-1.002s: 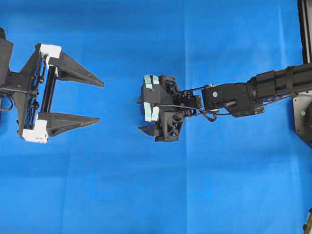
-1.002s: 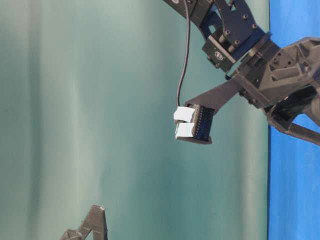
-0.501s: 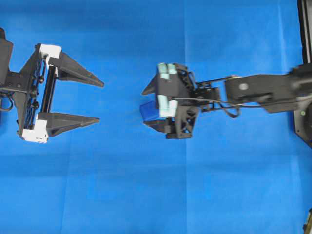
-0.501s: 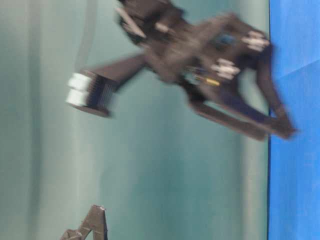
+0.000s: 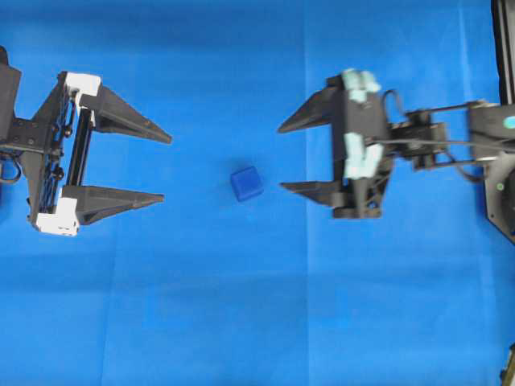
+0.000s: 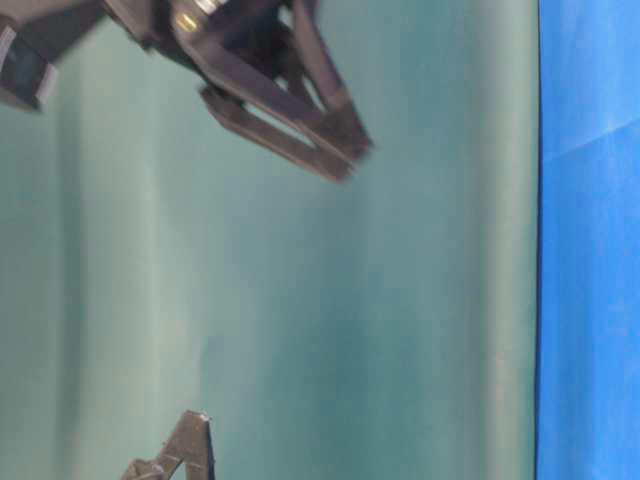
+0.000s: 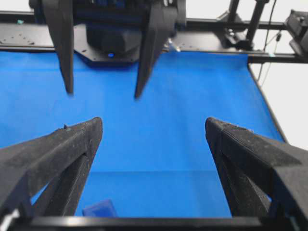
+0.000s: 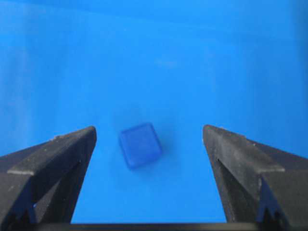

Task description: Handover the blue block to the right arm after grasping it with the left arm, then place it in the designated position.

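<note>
At nine o'clock I see my left gripper (image 5: 163,166) spread wide and empty; the blue block (image 5: 246,183) lies alone at centre on creased bright-blue cloth (image 5: 241,305); at three o'clock my right gripper (image 5: 281,157) gapes, clear of it; a teal backdrop (image 6: 300,300) stands behind.

The small dark-blue block (image 5: 246,183) lies free on the bright-blue cloth (image 5: 241,305), turned slightly askew.

right tool (image 5: 283,158) released blue block (image 5: 246,183), pulled back.
</note>
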### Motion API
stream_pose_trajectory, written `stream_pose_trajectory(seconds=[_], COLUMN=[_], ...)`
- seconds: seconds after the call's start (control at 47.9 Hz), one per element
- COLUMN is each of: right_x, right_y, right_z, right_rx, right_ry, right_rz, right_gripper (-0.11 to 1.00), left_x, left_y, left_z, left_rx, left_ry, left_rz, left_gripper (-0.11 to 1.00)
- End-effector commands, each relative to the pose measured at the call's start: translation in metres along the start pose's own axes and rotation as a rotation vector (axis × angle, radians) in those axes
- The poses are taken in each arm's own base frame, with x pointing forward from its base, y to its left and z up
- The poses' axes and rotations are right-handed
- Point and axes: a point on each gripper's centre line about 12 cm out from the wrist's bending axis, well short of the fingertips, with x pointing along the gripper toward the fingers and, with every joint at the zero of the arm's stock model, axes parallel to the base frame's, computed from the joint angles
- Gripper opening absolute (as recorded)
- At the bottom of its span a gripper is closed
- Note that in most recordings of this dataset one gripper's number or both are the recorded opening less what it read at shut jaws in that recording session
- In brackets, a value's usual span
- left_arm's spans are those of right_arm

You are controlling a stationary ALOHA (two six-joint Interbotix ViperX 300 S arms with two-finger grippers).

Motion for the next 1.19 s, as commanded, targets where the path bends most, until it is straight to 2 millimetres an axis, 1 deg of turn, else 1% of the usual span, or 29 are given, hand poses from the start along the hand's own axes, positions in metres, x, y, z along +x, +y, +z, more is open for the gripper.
stream_pose_trajectory(seconds=[0.0, 0.188, 0.355, 0.438, 0.647, 0.752, 0.919, 1.023, 1.169], right_x=[-0.022, -0.050, -0.067, -0.068, -0.058, -0.059, -0.070, -0.073, -0.071], right_y=[-0.001, -0.006, -0.007, -0.007, -0.005, -0.003, 0.001, 0.001, 0.002], right_z=[0.012, 0.009, 0.007, 0.007, 0.008, 0.011, 0.012, 0.006, 0.000], right_rx=[0.003, 0.011, 0.017, 0.017, 0.013, 0.012, -0.004, -0.006, -0.008], right_ry=[-0.040, -0.057, -0.093, -0.107, -0.106, -0.161, -0.324, -0.380, -0.404], right_rz=[-0.005, -0.016, -0.012, -0.006, 0.001, 0.024, 0.080, 0.104, 0.121], right_gripper=[0.82, 0.82, 0.82, 0.82, 0.82, 0.81, 0.81, 0.82, 0.81], left_x=[-0.001, -0.001, -0.001, -0.001, -0.001, -0.001, -0.001, -0.001, -0.001], left_y=[-0.002, -0.001, -0.002, -0.002, -0.002, -0.002, -0.001, -0.002, -0.002], left_z=[0.010, 0.011, 0.011, 0.011, 0.012, 0.012, 0.012, 0.011, 0.011], left_rx=[0.002, 0.000, -0.001, -0.001, -0.006, -0.009, -0.011, -0.010, -0.010], left_ry=[-0.027, -0.029, -0.029, -0.029, -0.030, -0.030, -0.030, -0.029, -0.030], left_rz=[-0.005, -0.003, -0.005, -0.005, -0.005, -0.005, -0.004, -0.005, -0.005], left_gripper=[0.92, 0.92, 0.92, 0.92, 0.92, 0.92, 0.92, 0.92, 0.92])
